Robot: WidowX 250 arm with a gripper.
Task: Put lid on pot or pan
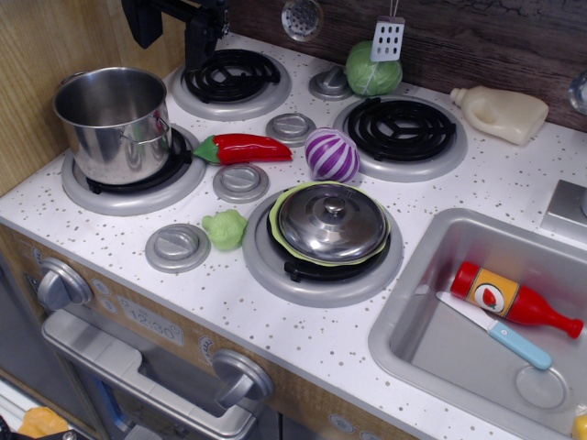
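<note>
The shiny steel lid (pixel 332 222) with a small central knob lies dome-up on a light green plate (pixel 282 209) over the front right burner. The tall steel pot (pixel 115 124) stands open and empty on the front left burner. My gripper (pixel 174 23) is a black shape at the top left, above the back left burner and behind the pot, far from the lid. Its fingers are open.
A red pepper (pixel 243 148), a purple onion (pixel 331 155) and a small green vegetable (pixel 226 229) lie between the burners. A cabbage (pixel 371 71) and a cream bottle (pixel 501 113) sit at the back. The sink (pixel 413 330) holds a ketchup bottle (pixel 510 299) and a knife (pixel 495 331).
</note>
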